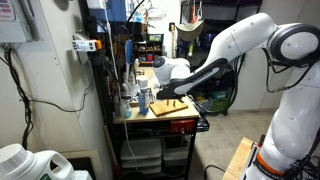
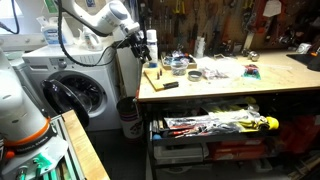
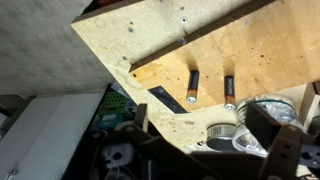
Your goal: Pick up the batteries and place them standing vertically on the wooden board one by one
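Two batteries (image 3: 193, 86) are seen on the wooden board (image 3: 255, 50); whether upright cannot be told. The gripper (image 2: 140, 45) is raised above, its jaws open.

- The Panda arm (image 1: 240, 45) reaches sideways from its upright base, elbow high, with the white forearm sloping down.
- The white wrist (image 2: 120, 18) bends downward.
- The gripper (image 2: 139, 42) hangs above the counter's (image 2: 230, 88) end edge, near a back corner, clear of the surface.
- Its jaws are open.
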You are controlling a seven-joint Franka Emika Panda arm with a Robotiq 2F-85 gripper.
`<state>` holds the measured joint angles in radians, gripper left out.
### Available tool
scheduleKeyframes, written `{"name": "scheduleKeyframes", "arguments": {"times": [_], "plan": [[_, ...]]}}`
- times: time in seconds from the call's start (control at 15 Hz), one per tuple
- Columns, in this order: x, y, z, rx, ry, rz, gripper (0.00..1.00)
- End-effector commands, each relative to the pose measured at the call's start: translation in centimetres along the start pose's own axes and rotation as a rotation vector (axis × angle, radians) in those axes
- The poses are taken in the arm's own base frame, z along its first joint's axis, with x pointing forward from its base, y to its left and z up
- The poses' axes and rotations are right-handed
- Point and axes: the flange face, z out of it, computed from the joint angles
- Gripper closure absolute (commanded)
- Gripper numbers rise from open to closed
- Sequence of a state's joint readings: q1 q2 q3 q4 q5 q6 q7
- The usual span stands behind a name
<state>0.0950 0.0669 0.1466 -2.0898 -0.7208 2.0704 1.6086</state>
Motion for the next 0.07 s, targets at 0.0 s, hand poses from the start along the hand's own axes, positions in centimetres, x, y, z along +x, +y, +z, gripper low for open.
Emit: {"name": "scheduleKeyframes", "arguments": {"times": [0.0], "plan": [[-0.06,-0.06,-0.09,0.000,0.000,-0.002,0.00]]}}
